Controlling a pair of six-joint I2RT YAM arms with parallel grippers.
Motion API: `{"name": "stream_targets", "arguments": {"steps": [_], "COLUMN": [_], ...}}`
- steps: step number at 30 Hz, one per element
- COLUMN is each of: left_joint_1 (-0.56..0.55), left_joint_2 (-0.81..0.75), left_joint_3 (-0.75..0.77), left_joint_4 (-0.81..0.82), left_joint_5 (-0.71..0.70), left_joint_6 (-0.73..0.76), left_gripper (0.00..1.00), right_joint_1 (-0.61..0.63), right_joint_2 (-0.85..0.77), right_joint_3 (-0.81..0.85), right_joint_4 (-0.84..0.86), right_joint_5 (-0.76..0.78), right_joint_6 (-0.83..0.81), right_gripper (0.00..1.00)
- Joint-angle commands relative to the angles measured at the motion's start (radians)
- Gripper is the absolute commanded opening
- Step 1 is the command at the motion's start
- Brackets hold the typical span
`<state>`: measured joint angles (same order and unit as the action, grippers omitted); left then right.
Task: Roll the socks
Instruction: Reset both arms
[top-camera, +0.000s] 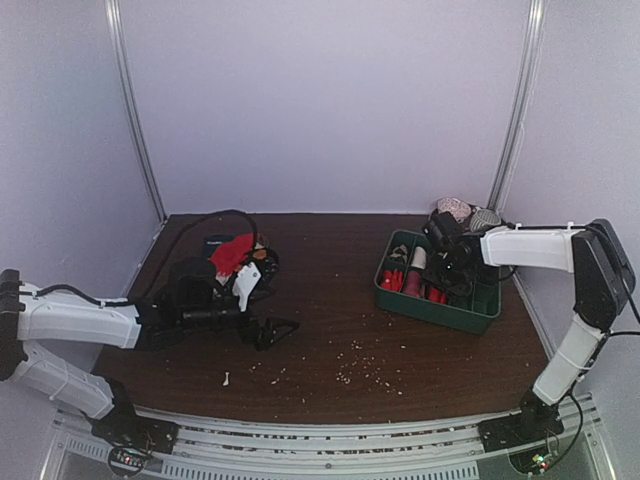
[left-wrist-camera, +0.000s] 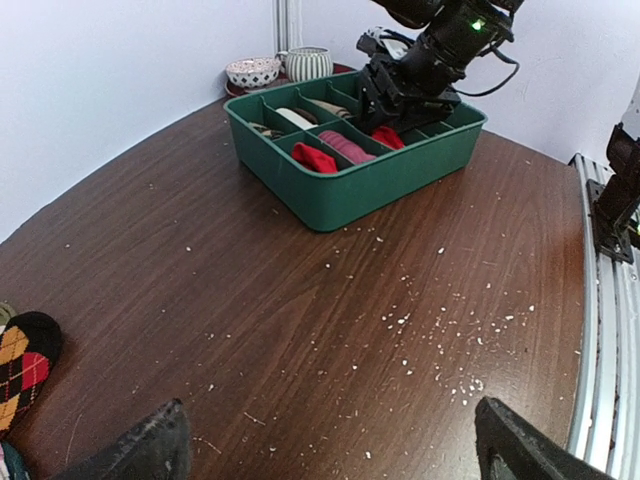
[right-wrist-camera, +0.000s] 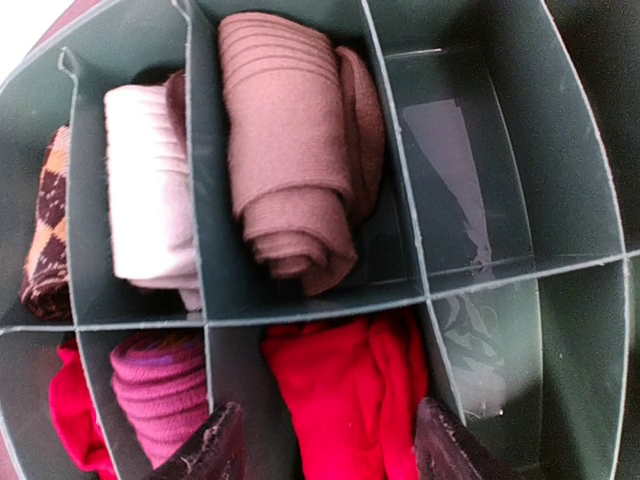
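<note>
Holds the left arm (top-camera: 80, 320) low and stretched inward with the left gripper (top-camera: 268, 330) spread wide, and folds the right arm (top-camera: 530, 248) at the elbow, right gripper (right-wrist-camera: 330, 450) pointing down, fingers (right-wrist-camera: 210, 450) parted.

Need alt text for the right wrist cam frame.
Right pincer open over a red sock in a green divided tray. Other compartments hold a rolled tan-brown sock, a white sock, a magenta sock and an argyle sock; those on the right look empty.
</note>
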<state>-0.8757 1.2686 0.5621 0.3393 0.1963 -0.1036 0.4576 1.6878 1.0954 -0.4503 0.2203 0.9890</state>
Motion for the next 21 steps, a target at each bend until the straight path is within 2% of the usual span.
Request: {"name": "stream_targets", "arguments": {"steps": [1,9,21], "left_joint_1": [0.006,0.005,0.006], "left_joint_2": [-0.001,0.043,0.071], "left_joint_3": [0.009,0.07,0.16], "left_joint_4": [0.049,-0.03,-0.148], "left_joint_5": [-0.071,-0.249,-0.522], "left_joint_6": [-0.021,-0.175,-0.291], "left_gripper": [0.98,0.98,0.98], "right_joint_1": [-0.006,-0.007,-0.007], "right_joint_2": [-0.043,-0.145,-0.222], "right_joint_3": [-0.014,-0.045,-0.017], "right_joint_4": [-0.086,-0.028,0.078], "right_joint_5": [-0.018,-0.018,-0.025], "right_joint_6": [-0.03,-0.121,-0.41], "right_gripper": [0.62,0.62,0.65]}}
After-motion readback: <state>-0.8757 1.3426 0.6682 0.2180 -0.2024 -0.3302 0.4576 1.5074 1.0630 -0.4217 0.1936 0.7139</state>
